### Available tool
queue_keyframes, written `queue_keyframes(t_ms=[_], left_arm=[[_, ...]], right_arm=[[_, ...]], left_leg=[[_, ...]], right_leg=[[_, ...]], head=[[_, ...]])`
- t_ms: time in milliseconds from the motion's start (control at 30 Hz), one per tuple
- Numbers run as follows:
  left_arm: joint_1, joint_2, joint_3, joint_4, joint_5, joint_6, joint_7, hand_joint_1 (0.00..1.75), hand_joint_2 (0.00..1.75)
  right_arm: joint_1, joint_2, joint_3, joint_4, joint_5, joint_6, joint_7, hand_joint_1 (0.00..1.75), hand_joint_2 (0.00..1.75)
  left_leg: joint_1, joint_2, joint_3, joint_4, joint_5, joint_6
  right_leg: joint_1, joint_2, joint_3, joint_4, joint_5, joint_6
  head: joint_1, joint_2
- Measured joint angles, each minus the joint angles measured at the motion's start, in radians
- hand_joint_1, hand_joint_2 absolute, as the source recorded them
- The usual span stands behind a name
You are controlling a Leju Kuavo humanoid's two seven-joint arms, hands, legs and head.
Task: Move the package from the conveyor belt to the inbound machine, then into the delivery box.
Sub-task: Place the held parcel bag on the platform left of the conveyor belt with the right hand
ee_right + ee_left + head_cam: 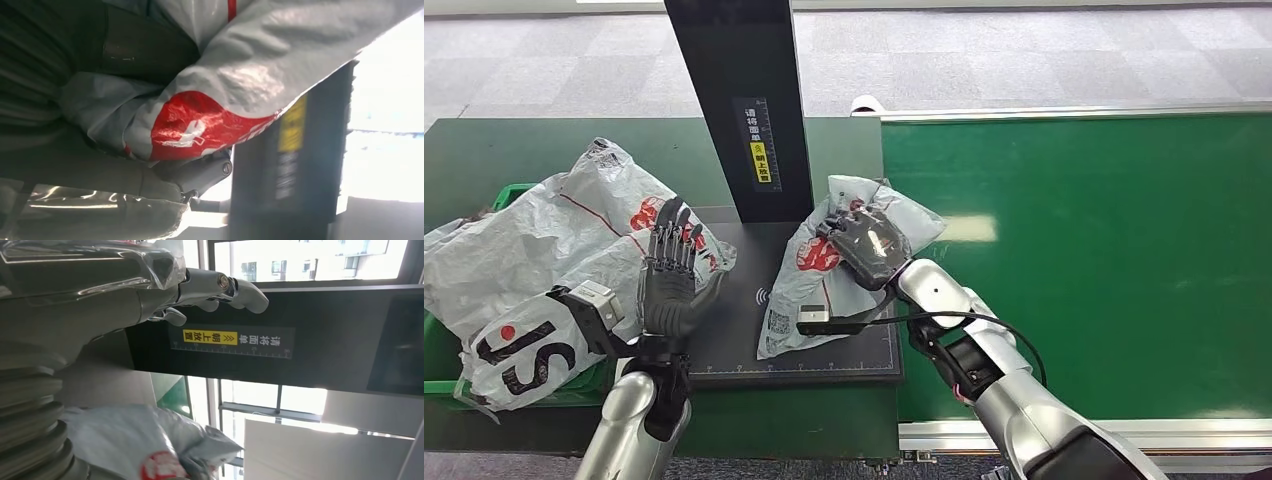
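The package (824,262), a white plastic mailer with red print, is off the green conveyor belt (1084,260) and is held above the black platform of the inbound machine (734,350), just beside its dark upright post (739,100). The right robot hand (864,245) grips it from above, so the first leg looks done or nearly so. The move into the delivery box (444,350) is left. That green box at the left already holds other white bags (544,250), piled high, which may crowd the drop. The left robot hand (669,275) hovers open, fingers spread, between the package and the box.
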Motion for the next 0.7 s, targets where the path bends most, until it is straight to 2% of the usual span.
queue_keyframes(t_ms=[100, 200, 233, 267, 367, 400, 433, 467, 600, 700], left_arm=[[-0.012, -0.001, -0.009, 0.008, 0.007, 0.000, -0.003, 0.00, 1.75], [-0.016, -0.002, -0.015, 0.010, 0.012, 0.000, -0.003, 0.00, 1.75], [-0.016, -0.002, -0.016, 0.010, 0.013, -0.002, -0.002, 0.00, 1.75], [-0.017, -0.002, -0.017, 0.010, 0.015, -0.007, 0.001, 0.00, 1.75], [-0.024, -0.006, -0.021, 0.010, 0.016, -0.027, 0.015, 0.00, 1.75], [-0.029, -0.008, -0.023, 0.012, 0.014, -0.031, 0.019, 0.00, 1.75], [-0.034, -0.010, -0.024, 0.014, 0.012, -0.034, 0.023, 0.00, 1.75], [-0.038, -0.012, -0.025, 0.016, 0.008, -0.035, 0.025, 0.00, 1.75], [-0.053, -0.019, -0.026, 0.027, -0.027, -0.020, 0.028, 0.00, 1.75], [-0.060, -0.024, -0.027, 0.033, -0.043, -0.012, 0.029, 0.00, 1.75]], right_arm=[[-0.014, 0.047, 0.061, 0.047, -0.010, 0.084, -0.042, 1.75, 1.75], [-0.006, 0.095, 0.104, 0.084, -0.035, 0.156, -0.055, 1.54, 1.75], [-0.002, 0.108, 0.113, 0.095, -0.052, 0.185, -0.052, 1.41, 1.75], [0.001, 0.118, 0.119, 0.103, -0.081, 0.225, -0.051, 1.24, 1.75], [0.019, 0.131, 0.111, 0.116, -0.208, 0.368, -0.075, 0.30, 1.75], [0.028, 0.131, 0.106, 0.118, -0.243, 0.398, -0.088, 0.10, 1.75], [0.036, 0.131, 0.102, 0.119, -0.270, 0.416, -0.098, 0.01, 1.75], [0.043, 0.131, 0.099, 0.120, -0.291, 0.428, -0.103, 0.00, 1.75], [0.070, 0.132, 0.082, 0.121, -0.366, 0.461, -0.094, 0.00, 1.75], [0.085, 0.133, 0.064, 0.121, -0.416, 0.438, -0.067, 0.00, 1.75]], left_leg=[[0.000, 0.000, 0.001, 0.000, 0.000, 0.000], [0.001, 0.000, 0.001, 0.000, 0.000, 0.000], [0.001, 0.000, 0.001, 0.000, 0.000, 0.000], [0.001, 0.000, 0.001, 0.000, 0.000, 0.000], [0.001, 0.000, 0.001, 0.000, 0.000, 0.000], [0.000, 0.000, 0.001, 0.000, 0.000, 0.000], [0.000, 0.001, 0.001, 0.000, 0.000, 0.000], [0.000, 0.001, 0.001, 0.000, 0.000, 0.000], [0.000, 0.002, 0.002, 0.000, 0.000, 0.000], [0.000, 0.003, 0.002, 0.000, 0.000, 0.000]], right_leg=[[0.001, 0.000, 0.000, 0.000, 0.000, 0.000], [0.001, 0.000, 0.000, 0.000, 0.000, 0.000], [0.001, 0.000, 0.000, 0.000, 0.000, 0.000], [0.001, 0.000, -0.001, 0.000, -0.001, 0.000], [0.001, 0.000, 0.000, 0.000, -0.001, 0.000], [0.001, 0.000, 0.000, 0.000, -0.001, 0.000], [0.000, 0.001, 0.000, 0.000, 0.000, 0.000], [0.000, 0.001, 0.000, 0.000, 0.000, 0.000], [0.000, 0.001, 0.000, 0.000, 0.000, 0.000], [0.000, 0.002, 0.000, 0.000, 0.000, 0.000]], head=[[0.000, 0.000], [0.000, 0.000], [0.000, 0.000], [0.000, 0.000], [0.000, 0.000], [0.000, 0.000], [0.000, 0.000], [0.000, 0.000], [0.000, 0.000], [0.000, 0.000]])
